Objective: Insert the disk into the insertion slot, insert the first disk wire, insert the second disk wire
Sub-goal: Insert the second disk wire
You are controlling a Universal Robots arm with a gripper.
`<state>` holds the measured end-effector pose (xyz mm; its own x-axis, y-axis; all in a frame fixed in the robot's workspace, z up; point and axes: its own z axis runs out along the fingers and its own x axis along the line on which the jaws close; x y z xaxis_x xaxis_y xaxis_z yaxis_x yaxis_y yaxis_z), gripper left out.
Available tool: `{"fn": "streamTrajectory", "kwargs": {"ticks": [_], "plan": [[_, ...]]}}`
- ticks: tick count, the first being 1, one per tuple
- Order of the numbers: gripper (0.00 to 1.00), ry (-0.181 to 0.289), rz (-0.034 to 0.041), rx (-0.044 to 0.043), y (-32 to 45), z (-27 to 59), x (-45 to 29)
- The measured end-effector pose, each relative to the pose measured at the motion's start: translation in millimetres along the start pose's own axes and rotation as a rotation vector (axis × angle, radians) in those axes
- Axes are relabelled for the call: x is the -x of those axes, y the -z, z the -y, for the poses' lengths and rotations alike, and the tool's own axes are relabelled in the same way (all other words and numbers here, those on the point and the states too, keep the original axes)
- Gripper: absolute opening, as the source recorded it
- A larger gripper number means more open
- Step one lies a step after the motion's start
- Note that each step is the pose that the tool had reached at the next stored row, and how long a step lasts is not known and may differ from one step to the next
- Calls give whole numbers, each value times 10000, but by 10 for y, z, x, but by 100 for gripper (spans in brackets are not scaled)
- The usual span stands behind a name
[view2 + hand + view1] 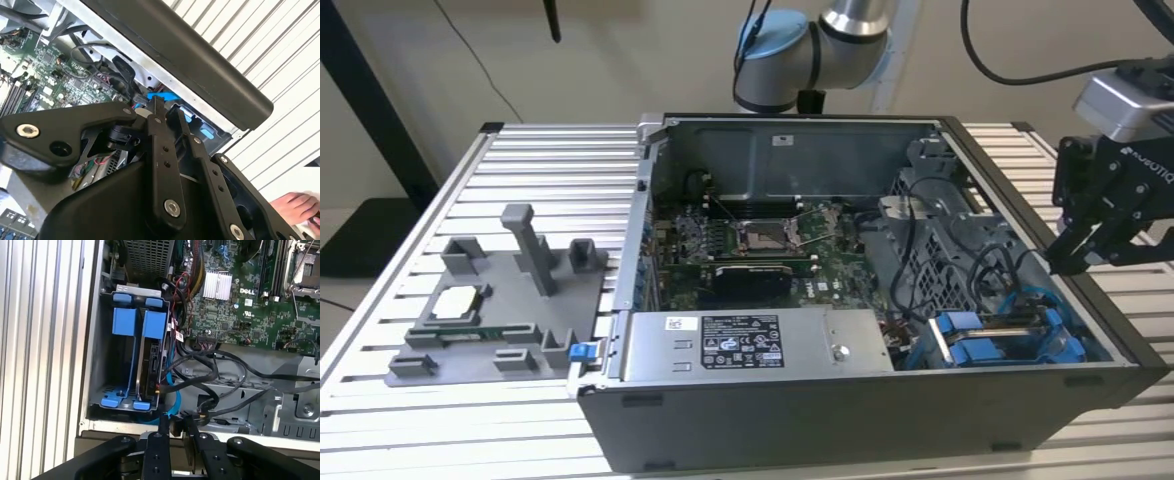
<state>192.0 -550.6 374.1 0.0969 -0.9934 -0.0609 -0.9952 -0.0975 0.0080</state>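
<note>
The disk (151, 357) stands on edge in its bright blue carrier (154, 320), seated in the grey insertion slot (95, 355) beside a second blue carrier (124, 321). In the exterior view the slot (994, 338) lies in the open computer case's near right corner. My black gripper (1070, 262) hangs just above the case's right wall, over that corner. In both wrist views its fingers (156, 450) sit close together with a small black wire connector (176, 424) between the tips. A blue wire (172, 390) curves from the disk's side toward the fingertips (156, 107).
Black cables (225, 385) cross the case floor beside the bay, with the motherboard (747, 240) and power supply (747, 345) further in. On the exterior view's left stands a grey fixture (494, 310). A person's hand (300, 206) shows past the edge of the slatted table (534, 160).
</note>
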Motion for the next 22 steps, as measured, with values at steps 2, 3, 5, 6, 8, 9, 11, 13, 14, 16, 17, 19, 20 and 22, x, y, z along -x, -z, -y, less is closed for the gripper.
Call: {"fn": "streamTrajectory", "kwargs": {"ticks": [2,3,5,6,8,9,11,13,14,16,17,19,20,22], "plan": [[100,22,3,1,-1,12,0],[100,23,3,1,-1,13,0],[100,26,3,1,-1,14,-1],[100,26,2,1,-2,14,-1],[100,26,2,1,-5,14,-2],[100,27,3,1,-8,14,-1],[100,27,2,1,-12,14,-2],[100,23,3,1,-16,13,-2],[100,21,4,1,-17,12,-2],[100,17,4,0,-17,10,-2],[100,15,3,0,-16,9,-2],[100,13,2,0,-16,8,-2],[100,13,2,0,-16,8,-2],[100,13,2,0,-16,8,-2]]}}
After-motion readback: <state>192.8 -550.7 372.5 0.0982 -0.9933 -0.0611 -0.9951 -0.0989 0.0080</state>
